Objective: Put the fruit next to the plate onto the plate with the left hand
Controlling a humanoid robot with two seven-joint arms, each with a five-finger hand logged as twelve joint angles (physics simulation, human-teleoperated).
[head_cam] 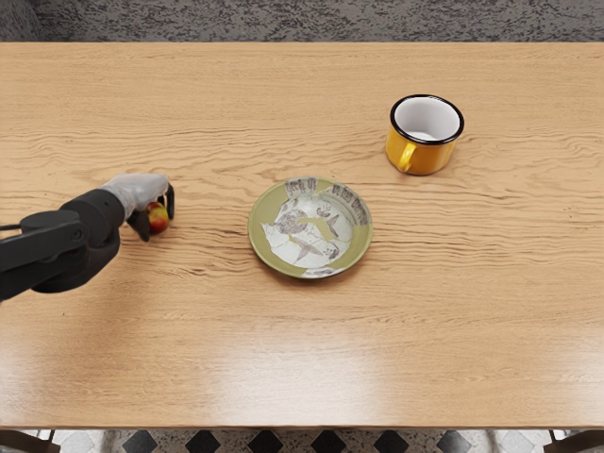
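Here the small, round red-and-yellow fruit [158, 218] sits low on the left part of the pale wooden table [302, 359], to the left of the round olive-rimmed ceramic plate [255, 229] with the grey printed pattern and clearly apart from it. The grey-and-black left hand [143, 200], whose arm enters from the picture's left edge, is curled over the fruit with dark fingers [141, 226] on either side of it, so it appears to be clasping the fruit. Whether the fruit is already clear of the wood cannot be told.

The fruit looks light, firm and smooth-skinned, so it is likely to roll or squirt out if pinched off-centre. The safest hold seems to be across its widest part, fingers opposed on both flanks, with moderate pressure. Once released on the shallow plate it may roll, so a low, gentle release near the centre would suit.

Farther off, a yellow enamel mug [420, 151] with a dark rim and white inside stands upright beyond the plate to the right, out of the path. The right arm is out of sight.
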